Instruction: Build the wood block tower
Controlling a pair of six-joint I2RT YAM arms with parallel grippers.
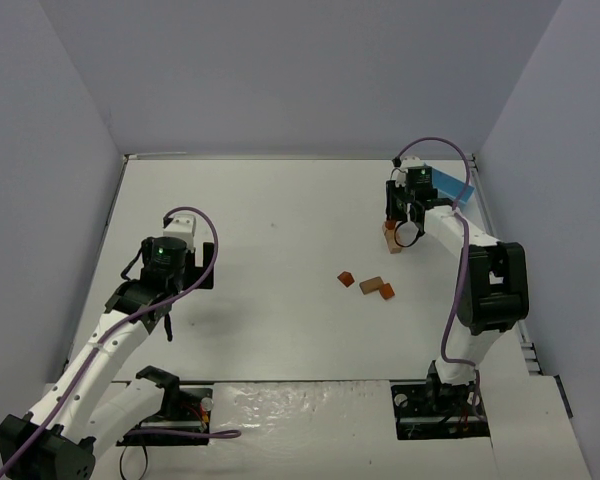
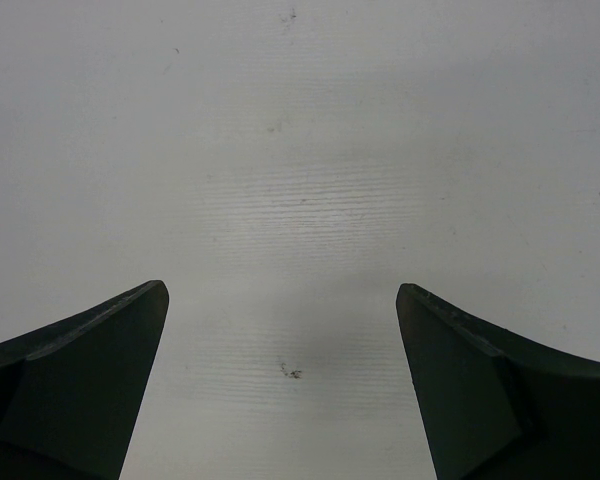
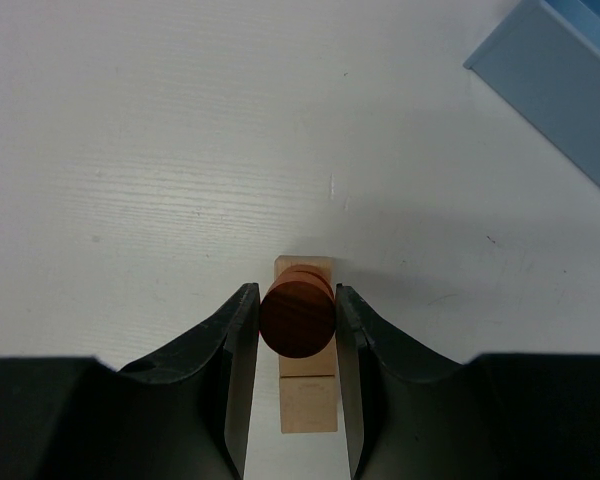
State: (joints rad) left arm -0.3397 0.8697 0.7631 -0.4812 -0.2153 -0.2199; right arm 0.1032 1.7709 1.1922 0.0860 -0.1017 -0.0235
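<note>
Although the desk point(image 1: 280, 200) is flat and the blue box point(image 3: 570, 90) lies a little way behind and to the right of the right end effector point(image 3: 297, 293), the tower point(image 1: 389, 240) looks shaky at this stage. The left end effector point(image 2: 282, 288) hangs with its jaws wide apart over the desk, well away and no threat. The right one is clamped on a reddish round block point(image 3: 297, 320), directly over a stack of tan blocks point(image 3: 308, 400) that stands beneath its jaws; whether the two touch I cannot tell. Released off-centre or from a height, the round block could slip or tip off the narrow tan stack, and jaws spreading so low might knock that askew. Three loose blocks point(image 1: 371, 285) lie back toward the arm's base and to its left, untouched.
</note>
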